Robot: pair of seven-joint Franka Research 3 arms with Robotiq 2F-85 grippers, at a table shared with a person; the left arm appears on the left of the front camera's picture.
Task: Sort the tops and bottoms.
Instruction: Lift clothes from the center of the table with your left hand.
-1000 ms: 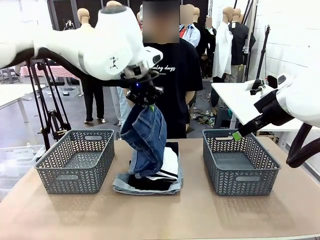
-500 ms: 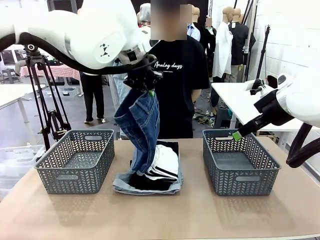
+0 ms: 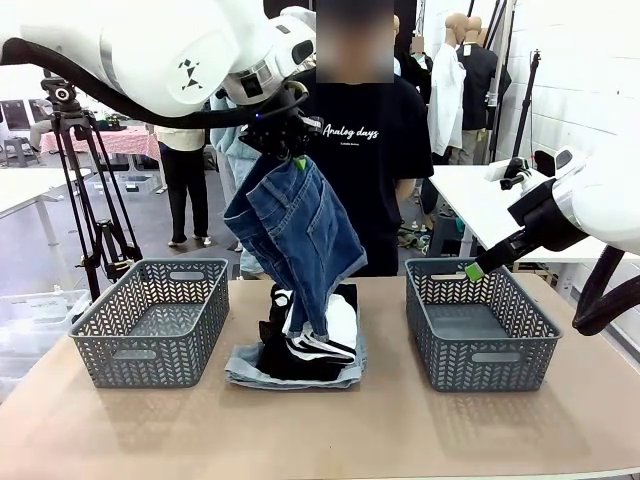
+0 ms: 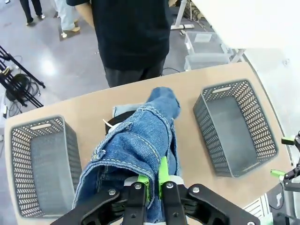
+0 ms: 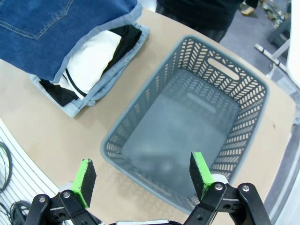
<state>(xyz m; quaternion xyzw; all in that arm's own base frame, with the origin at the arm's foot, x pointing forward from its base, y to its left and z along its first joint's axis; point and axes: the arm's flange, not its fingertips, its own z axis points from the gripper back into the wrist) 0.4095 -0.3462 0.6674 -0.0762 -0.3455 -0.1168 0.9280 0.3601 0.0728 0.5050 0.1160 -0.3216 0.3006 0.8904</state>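
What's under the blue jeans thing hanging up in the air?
A pile: a white striped top and a black top lying on pale denim shorts. The hanging end of the dark blue denim covers part of the pile, so that part is hidden.

Left basket [image 3: 150, 357] and right basket [image 3: 480, 362] stand apart on the table [image 3: 320, 432].

A black tripod [image 3: 112, 243] is set on the grey floor [image 3: 40, 260] at nine o'clock. At three o'clock a white table [image 3: 460, 190] is placed beside a white brick wall [image 3: 585, 90].
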